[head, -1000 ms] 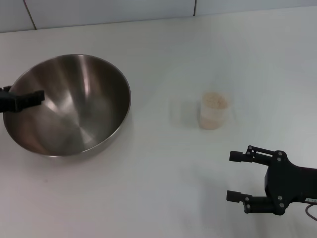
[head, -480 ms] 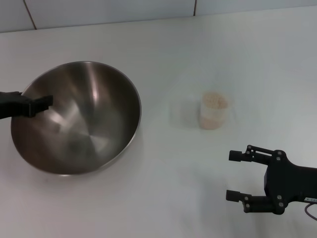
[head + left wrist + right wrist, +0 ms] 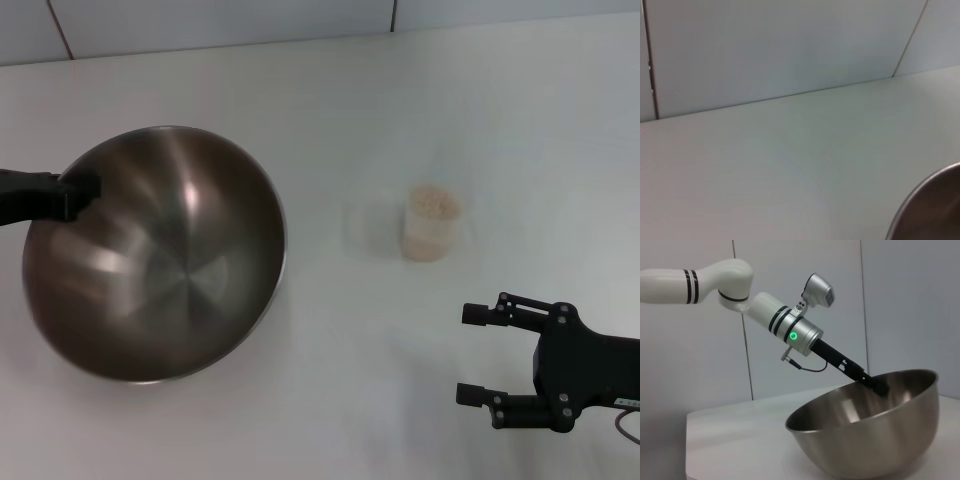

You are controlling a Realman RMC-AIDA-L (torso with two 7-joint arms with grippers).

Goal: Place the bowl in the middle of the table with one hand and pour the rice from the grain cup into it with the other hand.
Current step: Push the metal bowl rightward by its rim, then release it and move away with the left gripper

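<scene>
Grey steel bowl (image 3: 155,255), beige rice (image 3: 434,202), white table (image 3: 400,100).

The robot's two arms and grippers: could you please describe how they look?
The left arm is glossy white with black bands, then a silver wrist with a green ring light, a thin cable and a grey camera pod; its left gripper is slim and black. The right gripper is matte black, two parallel prongs on a boxy, screw-studded body.

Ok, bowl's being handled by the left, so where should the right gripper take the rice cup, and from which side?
Grip the grain cup around its side wall at mid height, coming in level from the near right, where the open right gripper waits. The cup stands upright, roughly cylindrical, full of rice to the rim, so a top grab would likely spill. The left gripper holds the bowl well clear.
</scene>
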